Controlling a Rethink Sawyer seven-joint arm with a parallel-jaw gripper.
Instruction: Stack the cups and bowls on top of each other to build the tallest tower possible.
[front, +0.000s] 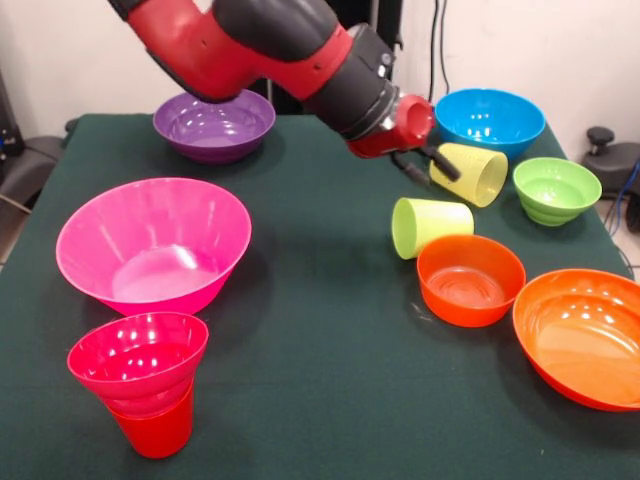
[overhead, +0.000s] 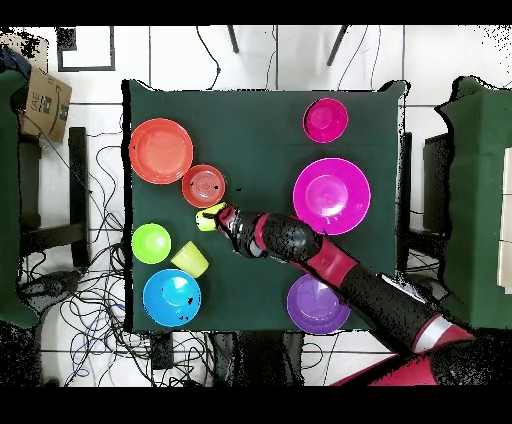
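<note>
Going left to right in the front view, the only tower (front: 140, 385) so far is the small magenta bowl (front: 138, 360) seated on the upright red cup (front: 155, 430), which stands at the near left corner of the dark green tabletop (front: 320, 380), just in front of the large pink bowl (front: 152, 245). The step in hand appears to be fetching another cup. The red and black arm (front: 250, 45) slants down from the upper left, well right of the pink bowl, its wrist pitched toward the pale yellow cup (front: 470, 173), which lies tilted. The gripper (front: 428, 165) sits at that cup's side; its fingers are spread, not closed on it. The lime green cup (front: 430, 225) lies on its side just below. The next move likely calls for a firm, level grasp, then a long carry leftward past the pink bowl.
</note>
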